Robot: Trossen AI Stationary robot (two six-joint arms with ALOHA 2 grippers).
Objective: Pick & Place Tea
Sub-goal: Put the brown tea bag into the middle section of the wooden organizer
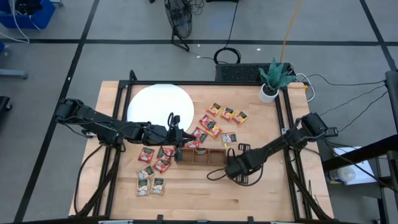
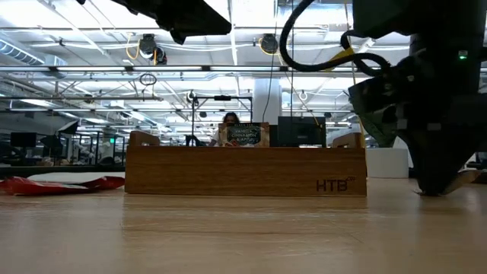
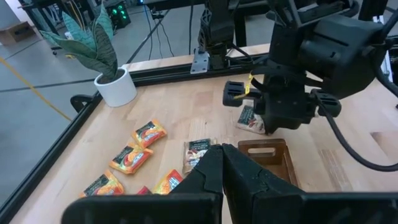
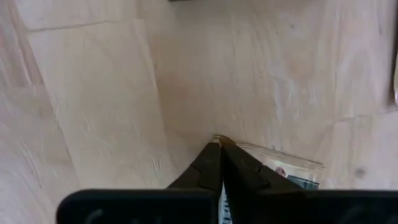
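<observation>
Tea sachets: scattered over the middle of the counter [image 1: 249, 186]. An orange-yellow group [image 1: 227, 114] is laid just beyond the far side of the wooden tray [image 1: 202, 155], toward the potted plant [image 1: 272, 79]. A red group [image 1: 158, 158] is laid at the tray's left end, with red ones also at its far left corner [image 1: 200, 134]. A pale green-white group [image 1: 151, 185] is placed nearer the front edge, below the red ones. One pale sachet [image 1: 229, 138] is laid beside the tray's right end. One sachet [image 2: 243, 134] is seen upright above the tray's wall in the low view.

Held sachet [image 4: 283, 171]: a pale sachet is pinched at its edge between the jaws of the right gripper [image 4: 219, 163], against the bare wood.

Right gripper: positioned low at the counter, just off the tray's right end; jaws clenched on the sachet.

Left gripper [image 3: 221, 163]: positioned over the tray's left end, above the red sachets; jaws pressed together with nothing visible between them.

Wooden tray: long, brown, compartmented, placed crosswise at the counter's centre.

White disc [image 1: 158, 104]: placed at the far left of the counter, close to the tray.

Potted plant: white pot, placed at the far right corner.
</observation>
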